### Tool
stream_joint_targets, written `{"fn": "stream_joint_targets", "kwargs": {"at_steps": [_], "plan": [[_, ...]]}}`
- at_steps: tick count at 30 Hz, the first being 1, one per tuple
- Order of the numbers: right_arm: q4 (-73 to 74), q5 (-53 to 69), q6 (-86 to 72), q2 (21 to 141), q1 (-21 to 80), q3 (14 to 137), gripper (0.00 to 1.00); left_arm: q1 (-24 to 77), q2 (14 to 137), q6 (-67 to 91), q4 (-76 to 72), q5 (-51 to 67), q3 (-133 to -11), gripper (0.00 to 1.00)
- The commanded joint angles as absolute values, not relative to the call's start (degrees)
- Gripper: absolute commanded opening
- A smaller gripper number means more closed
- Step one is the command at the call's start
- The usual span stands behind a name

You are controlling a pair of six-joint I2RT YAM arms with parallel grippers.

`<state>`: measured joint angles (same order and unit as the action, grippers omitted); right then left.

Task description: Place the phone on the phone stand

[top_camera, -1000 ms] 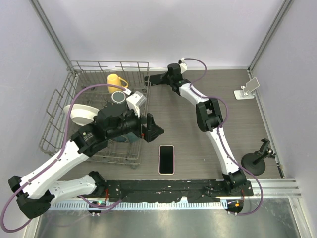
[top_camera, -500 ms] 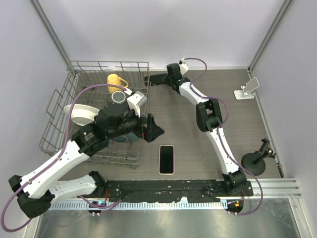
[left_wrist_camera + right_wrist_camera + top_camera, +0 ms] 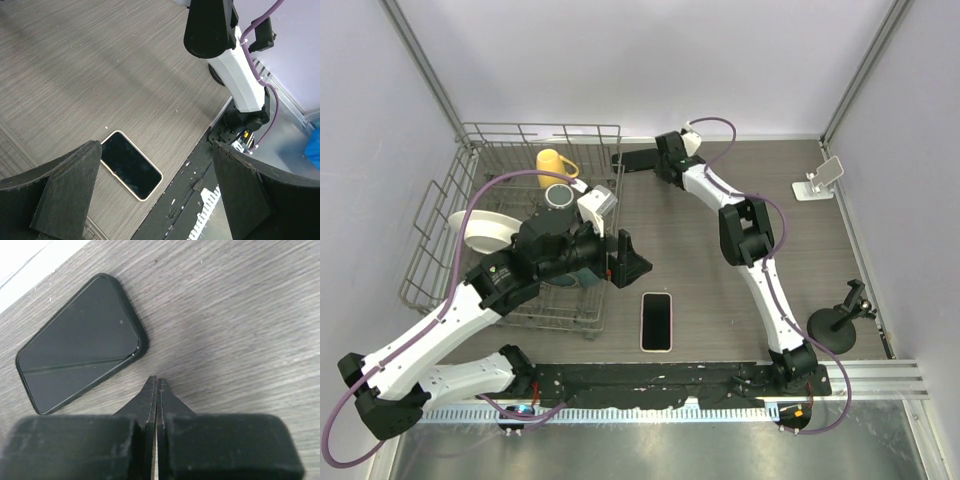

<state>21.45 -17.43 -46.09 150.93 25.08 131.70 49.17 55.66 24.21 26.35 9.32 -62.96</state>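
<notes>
Near the bench's far right corner stands the phone stand; left gripper, wide open and empty, hovers near a cream-cased phone at the near edge; right gripper, shut and empty, is beside a black phone at the far edge

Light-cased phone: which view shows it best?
Left wrist: the light-cased phone lies close and whole, screen up. Top external shows it whole but smaller. Right wrist shows only another, black phone.

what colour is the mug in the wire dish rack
Yellow mug, clearest in top external view.
</notes>
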Motion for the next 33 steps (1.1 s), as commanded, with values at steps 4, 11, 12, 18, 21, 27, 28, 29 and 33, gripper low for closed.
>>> {"fn": "stream_joint_targets", "kwargs": {"at_steps": [4,11,12,18,21,27,28,29,33], "plan": [[20.1,-15.8,-42.1,140.8,25.0,121.0,0.01,49.4,54.9,25.0,23.2,10.4,-62.7,0.96],[6.1,-4.6,-46.1,140.3,20.4,116.4,0.33,49.5,55.3,25.0,23.2,10.2,-62.8,0.96],[4.8,-3.6,-47.0,141.5,20.0,116.4,0.39,49.4,55.3,25.0,23.4,10.1,-62.8,0.96],[3.5,1.5,-49.0,148.6,18.0,124.0,0.46,49.4,55.4,25.4,23.6,9.6,-63.0,0.96],[4.1,2.4,-51.3,151.3,18.0,128.5,0.49,49.4,56.0,25.4,23.6,9.6,-63.1,0.96],[5.4,4.7,-57.4,157.1,18.3,136.9,0.52,49.4,57.0,25.8,23.3,10.2,-63.7,0.96],[5.8,4.5,-57.4,157.4,18.3,137.9,0.51,49.5,56.9,25.8,23.4,10.3,-63.7,0.96],[5.8,4.4,-57.7,157.6,18.4,137.9,0.51,49.5,56.9,25.7,23.3,10.3,-63.8,0.96],[6.2,4.6,-57.3,158.3,18.7,137.9,0.47,49.4,56.4,25.7,23.5,10.2,-63.6,0.96]]}}
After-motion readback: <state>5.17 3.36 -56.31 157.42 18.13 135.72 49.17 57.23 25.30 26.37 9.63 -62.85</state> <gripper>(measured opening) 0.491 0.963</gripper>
